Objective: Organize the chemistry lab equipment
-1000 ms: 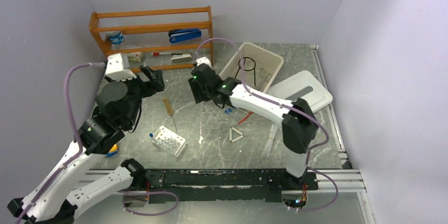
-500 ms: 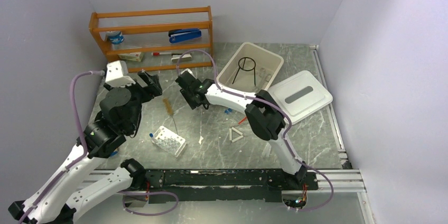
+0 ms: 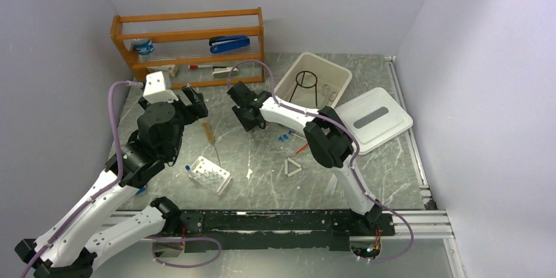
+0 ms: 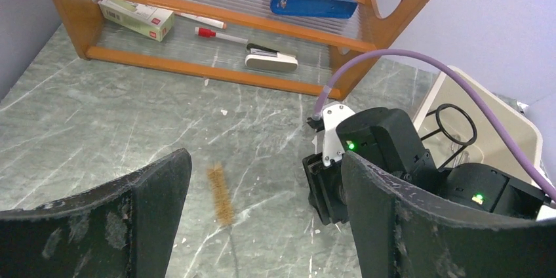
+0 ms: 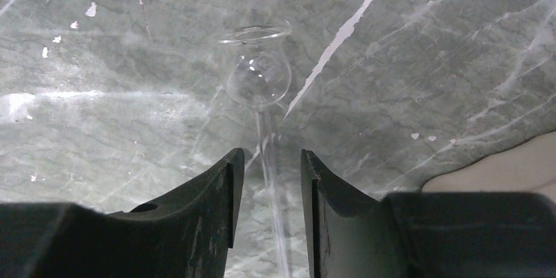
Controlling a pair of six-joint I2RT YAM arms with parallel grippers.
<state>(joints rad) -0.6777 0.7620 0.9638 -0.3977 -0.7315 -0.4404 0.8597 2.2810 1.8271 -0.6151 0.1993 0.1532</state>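
Step in hand: we judge this to be the pickup of the glass funnel [image 5: 259, 75] by the right gripper [image 5: 271, 160], ahead of putting it away.
Right gripper: low over the table [image 5: 426, 61], jaws narrow. A little gap shows on each side of the thin stem, so we do not count it as gripped yet.
Glass funnel: on its side on the table, mouth and bulb pointing away from the fingers, with the stem running back between the jaws.
Left gripper [image 4: 262, 166]: jaws wide and holding nothing, above the table with the brush [image 4: 221, 194] just ahead of it.
Put away so far: the wire stand [image 3: 305, 81] sits in the white bin [image 3: 341, 73] at the far side, and the lid [image 3: 374, 119] lies beside the bin.
Left on the table: brush, rack [image 3: 210, 174], triangle [image 3: 294, 168], vials [image 3: 284, 137] and pipette [image 3: 303, 147], the last two close in front of the bin.
Next move: we think the jaws should pinch the stem gently, square on, then lift straight up before swinging towards the bin.
Care needed: the stem is thin glass and the bulb is round, so we expect it may roll or slip under an off-centre squeeze.
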